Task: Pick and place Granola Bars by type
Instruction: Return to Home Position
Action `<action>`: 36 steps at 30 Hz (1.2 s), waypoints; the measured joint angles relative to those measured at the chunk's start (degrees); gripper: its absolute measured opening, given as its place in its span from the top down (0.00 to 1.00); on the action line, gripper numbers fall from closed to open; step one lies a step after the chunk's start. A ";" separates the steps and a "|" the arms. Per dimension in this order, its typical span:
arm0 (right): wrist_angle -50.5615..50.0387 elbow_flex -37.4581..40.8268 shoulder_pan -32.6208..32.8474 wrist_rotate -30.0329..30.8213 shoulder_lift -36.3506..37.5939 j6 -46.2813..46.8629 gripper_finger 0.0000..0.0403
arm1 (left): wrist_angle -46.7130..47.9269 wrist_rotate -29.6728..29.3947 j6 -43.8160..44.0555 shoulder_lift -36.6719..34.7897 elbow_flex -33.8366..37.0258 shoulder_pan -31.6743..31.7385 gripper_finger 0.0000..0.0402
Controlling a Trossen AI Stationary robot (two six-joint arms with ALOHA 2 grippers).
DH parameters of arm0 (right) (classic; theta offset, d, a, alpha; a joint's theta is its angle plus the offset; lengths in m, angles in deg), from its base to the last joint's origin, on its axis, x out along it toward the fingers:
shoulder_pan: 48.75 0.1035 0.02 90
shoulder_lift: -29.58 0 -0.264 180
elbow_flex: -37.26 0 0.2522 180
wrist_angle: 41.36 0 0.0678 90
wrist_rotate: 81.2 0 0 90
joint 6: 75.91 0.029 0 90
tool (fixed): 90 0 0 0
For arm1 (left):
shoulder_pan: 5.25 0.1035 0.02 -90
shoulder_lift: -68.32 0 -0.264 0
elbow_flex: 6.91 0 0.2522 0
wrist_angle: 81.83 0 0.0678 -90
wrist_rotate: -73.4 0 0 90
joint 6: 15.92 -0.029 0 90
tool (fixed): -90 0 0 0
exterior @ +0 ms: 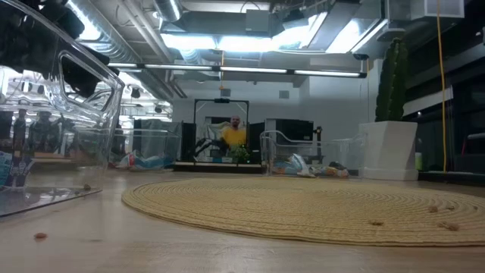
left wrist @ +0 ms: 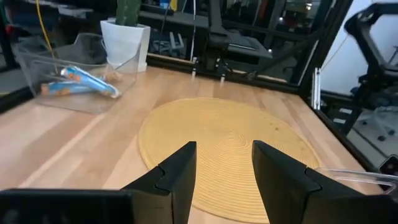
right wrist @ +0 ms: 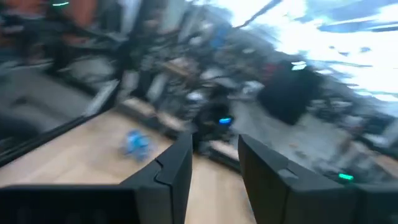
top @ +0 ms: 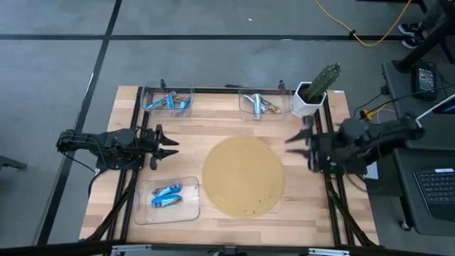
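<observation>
The granola bars lie in three clear trays. Blue bars point(top: 169, 103) fill the far-left tray, and silver and multicoloured bars point(top: 259, 105) the far-middle tray, which the left wrist view shows too point(left wrist: 81, 81). More blue bars point(top: 166, 197) lie in the near-left tray. My left gripper point(top: 169, 144) hovers open at the table's left, between the two left trays, pointing at the round mat point(top: 244, 176). My right gripper point(top: 297, 142) is open at the mat's right edge, near the plant pot. Both grippers hold nothing.
A round woven mat point(left wrist: 224, 134) covers the table's middle, with a few crumbs on it point(exterior: 443, 225). A cactus in a white pot point(top: 313, 92) stands at the far right corner. Black frame rails run along the table's left, right and far edges.
</observation>
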 joint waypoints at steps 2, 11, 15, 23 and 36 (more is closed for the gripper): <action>0.57 1.66 -3.09 0.74 4.09 -0.10 0.67 | 0.00 0.65 0.62 0.00 0.00 0.00 0.63; -1.71 16.45 -7.31 2.78 26.11 2.96 0.67 | 1.81 5.65 1.13 0.00 0.00 0.00 0.63; -0.16 24.50 -7.37 2.90 34.94 4.36 0.67 | 1.81 5.69 1.13 0.00 0.00 0.00 0.63; 6.82 34.46 -9.27 -2.64 34.31 6.06 0.67 | 1.90 5.08 0.15 0.39 -0.02 0.00 0.63; 2.83 36.52 -13.67 -7.67 34.71 9.22 0.67 | 1.86 4.60 -4.51 0.70 -0.02 0.00 0.63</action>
